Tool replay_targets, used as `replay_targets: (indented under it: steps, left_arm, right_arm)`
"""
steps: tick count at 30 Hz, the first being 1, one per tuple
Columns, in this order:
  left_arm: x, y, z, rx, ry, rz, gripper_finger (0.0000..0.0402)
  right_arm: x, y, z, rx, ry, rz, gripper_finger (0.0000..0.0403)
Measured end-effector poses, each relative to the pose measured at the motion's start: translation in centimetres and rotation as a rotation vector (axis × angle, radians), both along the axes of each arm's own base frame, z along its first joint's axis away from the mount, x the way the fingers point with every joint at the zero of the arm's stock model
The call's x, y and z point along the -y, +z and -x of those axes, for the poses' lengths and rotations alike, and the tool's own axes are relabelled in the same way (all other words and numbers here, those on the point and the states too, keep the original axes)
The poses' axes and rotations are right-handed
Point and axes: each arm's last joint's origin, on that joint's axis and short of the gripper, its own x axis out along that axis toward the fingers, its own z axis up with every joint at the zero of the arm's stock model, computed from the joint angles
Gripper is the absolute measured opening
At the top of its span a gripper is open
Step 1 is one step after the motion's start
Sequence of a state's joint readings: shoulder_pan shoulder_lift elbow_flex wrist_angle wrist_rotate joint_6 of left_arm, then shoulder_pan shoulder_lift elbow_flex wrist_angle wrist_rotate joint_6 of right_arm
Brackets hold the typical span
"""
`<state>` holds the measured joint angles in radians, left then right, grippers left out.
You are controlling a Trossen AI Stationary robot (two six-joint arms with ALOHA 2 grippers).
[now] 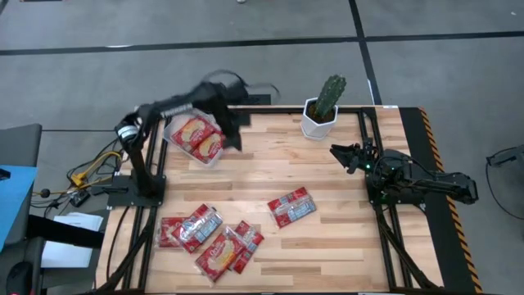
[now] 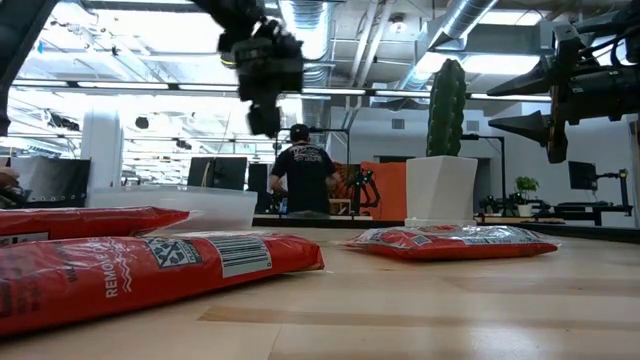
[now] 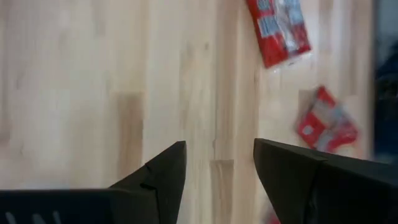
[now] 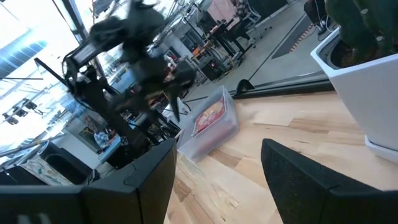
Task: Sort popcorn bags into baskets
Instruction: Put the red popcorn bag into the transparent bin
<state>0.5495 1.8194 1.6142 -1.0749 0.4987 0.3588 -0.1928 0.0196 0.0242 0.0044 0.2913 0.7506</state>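
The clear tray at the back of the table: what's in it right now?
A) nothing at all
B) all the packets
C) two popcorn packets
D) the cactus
C: the high view shows two popcorn bags lying side by side in the clear tray, while other packets lie on the wood and the cactus stands in its own white pot.

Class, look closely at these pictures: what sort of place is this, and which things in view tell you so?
Probably a robotics lab or workshop. Two robot arms are mounted on a wooden table; behind it the low view shows exposed ceiling ducts, desks with monitors and a person working.
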Motion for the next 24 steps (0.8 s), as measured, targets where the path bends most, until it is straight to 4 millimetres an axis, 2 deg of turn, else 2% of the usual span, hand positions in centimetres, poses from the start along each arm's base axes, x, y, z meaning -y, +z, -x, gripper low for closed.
replay_targets:
  steps: [6,8,11,19,24]
  left_arm:
    - [7.8,0.7,-5.6,0.127,-0.1,-0.28,0.0174]
    - [9.4,1.1,-6.8,0.178,-0.05,-0.332,0.0175]
    - [10.9,0.5,-8.1,0.207,0.002,-0.316,0.0191]
    - [13.8,-4.9,-11.7,0.164,0.0,-0.246,0.028]
    - [15.5,-8.4,-13.5,0.14,0.028,-0.245,0.031]
  right_arm:
    - [0.0,0.0,0.0,0.0,0.001,0.0,0.026]
    - [0.0,0.0,0.0,0.0,0.001,0.0,0.026]
    - [0.0,0.0,0.0,0.0,0.004,0.0,0.026]
    - [-0.1,0.0,-0.1,-0.009,0.018,-0.001,0.026]
    - [-0.3,-0.2,-0.3,-0.027,0.04,-0.002,0.026]
